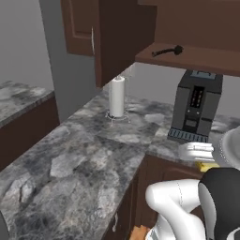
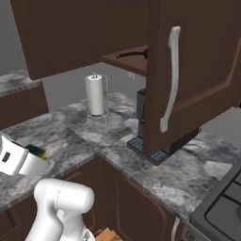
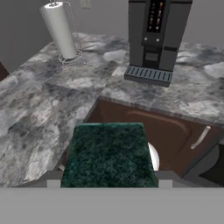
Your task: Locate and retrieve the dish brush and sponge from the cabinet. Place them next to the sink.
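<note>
My gripper (image 3: 108, 180) is shut on the sponge (image 3: 108, 153); its dark green scouring face sits between the fingertips in the hand view. From the base views the sponge (image 1: 206, 165) (image 2: 37, 151) shows yellow and green at the tip of the white hand, held above the counter's front edge. The black dish brush (image 1: 168, 50) (image 2: 132, 54) lies on the shelf of the open dark brown cabinet (image 1: 197, 57) (image 2: 126, 60), well above and beyond the gripper. The sink is out of view.
A black coffee machine (image 1: 196, 105) (image 3: 155, 39) stands on the marbled counter (image 1: 84, 150) under the shelf, with a paper towel roll (image 1: 116, 96) (image 2: 96, 94) to its left. An open cabinet door (image 2: 197, 70) hangs in front. A stove (image 2: 225, 202) sits at the right.
</note>
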Controlling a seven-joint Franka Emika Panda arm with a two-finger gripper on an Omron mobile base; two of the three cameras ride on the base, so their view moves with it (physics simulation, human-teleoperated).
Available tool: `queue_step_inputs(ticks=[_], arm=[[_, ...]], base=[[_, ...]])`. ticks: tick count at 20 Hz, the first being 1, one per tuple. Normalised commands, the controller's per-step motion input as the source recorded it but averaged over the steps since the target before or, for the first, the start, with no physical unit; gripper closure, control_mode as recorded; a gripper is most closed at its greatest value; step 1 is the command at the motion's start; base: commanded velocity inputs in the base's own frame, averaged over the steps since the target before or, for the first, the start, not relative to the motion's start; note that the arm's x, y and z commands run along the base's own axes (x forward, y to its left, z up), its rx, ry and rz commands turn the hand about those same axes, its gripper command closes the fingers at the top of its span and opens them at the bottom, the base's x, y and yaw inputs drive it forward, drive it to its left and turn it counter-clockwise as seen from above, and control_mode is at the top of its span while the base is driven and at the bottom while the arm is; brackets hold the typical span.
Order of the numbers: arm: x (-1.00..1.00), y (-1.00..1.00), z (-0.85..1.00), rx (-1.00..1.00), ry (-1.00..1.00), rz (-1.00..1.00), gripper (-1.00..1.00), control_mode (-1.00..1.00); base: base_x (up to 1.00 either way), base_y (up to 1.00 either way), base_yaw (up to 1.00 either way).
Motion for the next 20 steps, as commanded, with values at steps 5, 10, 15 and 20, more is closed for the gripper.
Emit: queue_step_inputs(ticks=[5, 10, 15, 20], arm=[[0.00, 0.00, 0.00, 0.00, 0.00, 0.00, 1.00, 1.00], [0.00, 0.00, 0.00, 0.00, 0.00, 0.00, 1.00, 1.00], [0.00, 0.00, 0.00, 0.00, 0.00, 0.00, 1.00, 1.00], [0.00, 0.00, 0.00, 0.00, 0.00, 0.00, 1.00, 1.00]], base=[[-0.08, 0.25, 0.49], [-0.33, 0.61, 0.39], [-0.47, 0.75, 0.31], [-0.92, 0.43, 0.16]])
